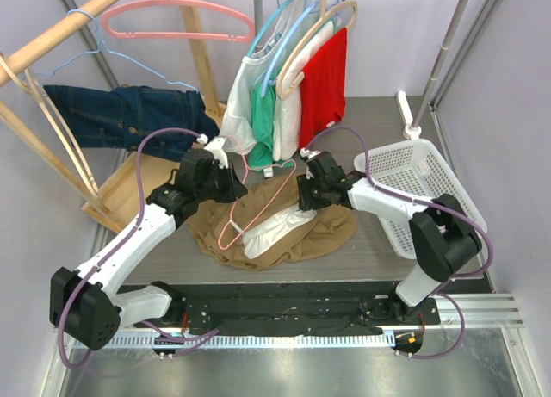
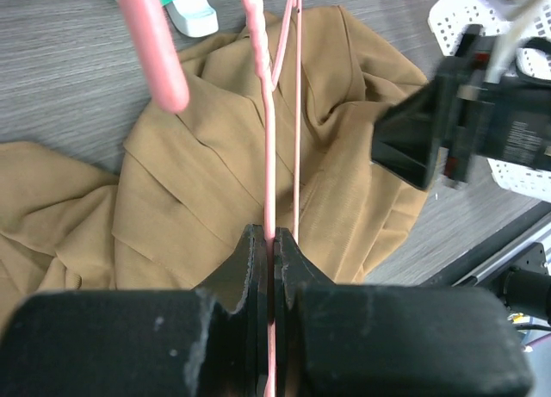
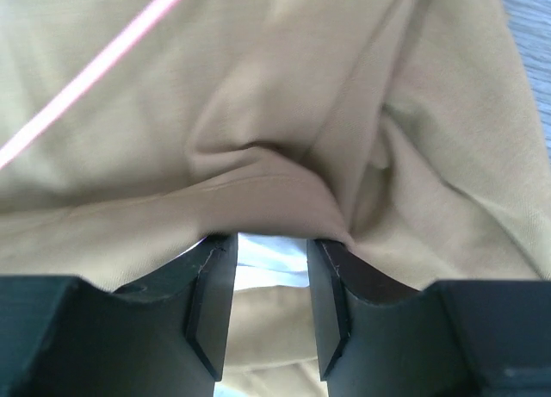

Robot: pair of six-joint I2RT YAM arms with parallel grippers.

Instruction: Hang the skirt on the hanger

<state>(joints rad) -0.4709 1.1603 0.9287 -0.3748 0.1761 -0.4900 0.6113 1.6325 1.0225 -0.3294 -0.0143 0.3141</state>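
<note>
Left wrist, left gripper (image 2: 274,235) pinching pink hanger (image 2: 268,156), right gripper (image 3: 271,242) spread at skirt (image 3: 258,96) fold (basket (image 1: 405,163) nearby)

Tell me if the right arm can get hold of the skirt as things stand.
Probably yes. The right gripper is open and down on the skirt, its fingers either side of a fold with white lining showing. The hanger, held by the left gripper, runs off to one side.

No text, label, brand or number can be read anywhere.
</note>
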